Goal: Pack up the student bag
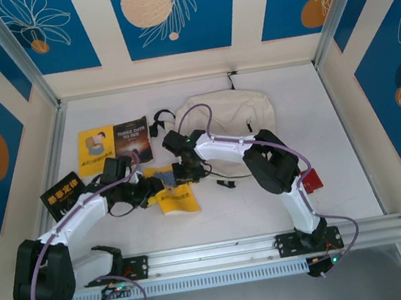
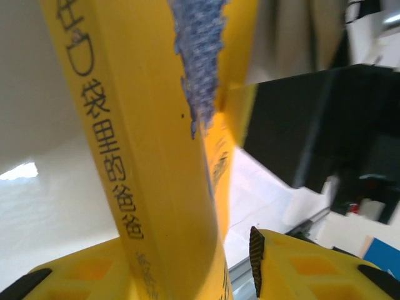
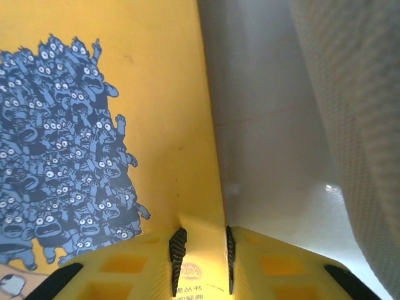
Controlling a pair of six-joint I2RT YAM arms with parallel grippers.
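yellow paperback book [image 1: 177,199]: right gripper [image 3: 201,253] pinches its edge; left gripper [image 2: 187,275] straddles the spine, can't tell if clamped.

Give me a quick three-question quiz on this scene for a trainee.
1. True or false: the right pincer is clamped on an edge of the yellow book.
2. Where does the bag lie? A) on the far side of the table, beyond the arms; B) on the near rail; C) on top of the yellow book.
3. What colour is the crowd drawing on the yellow book's cover?

Key: 1 true; 2 A; 3 blue.
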